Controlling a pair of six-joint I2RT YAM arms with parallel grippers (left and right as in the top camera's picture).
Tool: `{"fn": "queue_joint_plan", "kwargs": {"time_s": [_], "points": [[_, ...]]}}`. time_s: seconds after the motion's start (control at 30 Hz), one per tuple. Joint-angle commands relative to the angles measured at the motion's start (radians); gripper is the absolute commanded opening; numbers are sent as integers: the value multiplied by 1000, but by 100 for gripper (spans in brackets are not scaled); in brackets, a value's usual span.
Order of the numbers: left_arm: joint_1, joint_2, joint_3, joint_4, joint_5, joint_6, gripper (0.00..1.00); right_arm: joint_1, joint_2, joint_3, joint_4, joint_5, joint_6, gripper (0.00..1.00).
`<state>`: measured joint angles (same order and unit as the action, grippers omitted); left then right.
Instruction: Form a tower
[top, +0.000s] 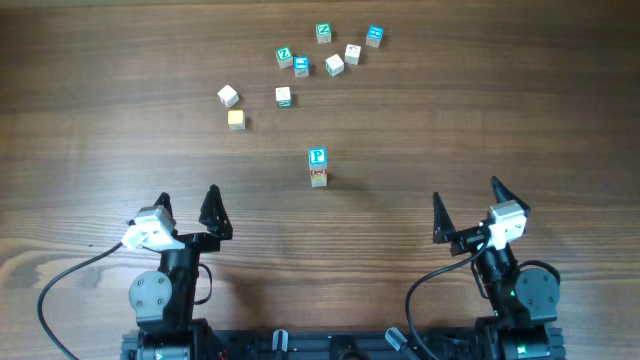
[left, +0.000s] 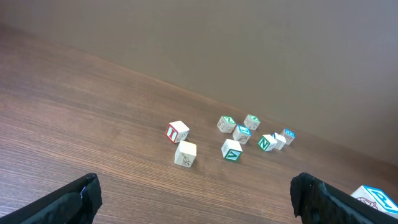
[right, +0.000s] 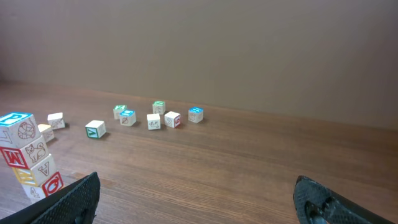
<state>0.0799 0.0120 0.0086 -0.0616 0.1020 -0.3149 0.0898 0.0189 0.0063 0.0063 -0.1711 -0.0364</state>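
The tower (top: 318, 168) stands upright in the middle of the tabletop (top: 520, 100). It is ahead of our left hand (top: 188, 195) and right hand (top: 465, 190) and between them, about equally near each. Both hands gape wide, holding nothing. The loose cubes (top: 301, 66) lie beyond the tower, most of them left of it.

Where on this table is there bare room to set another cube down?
Bare wood lies between the tower and the left gripper, between it and the right gripper, and right of the tower. Crowded: the loose cubes beyond the tower.
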Motion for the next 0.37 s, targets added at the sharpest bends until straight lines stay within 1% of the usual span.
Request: {"fn": "queue_joint_plan", "kwargs": {"time_s": [0.0, 0.33], "points": [[3, -8, -3, -9, -10, 19, 100, -4, -9, -1, 3, 21, -14, 100], [3, -8, -3, -10, -10, 19, 100, -4, -9, -1, 3, 21, -13, 100]]}}
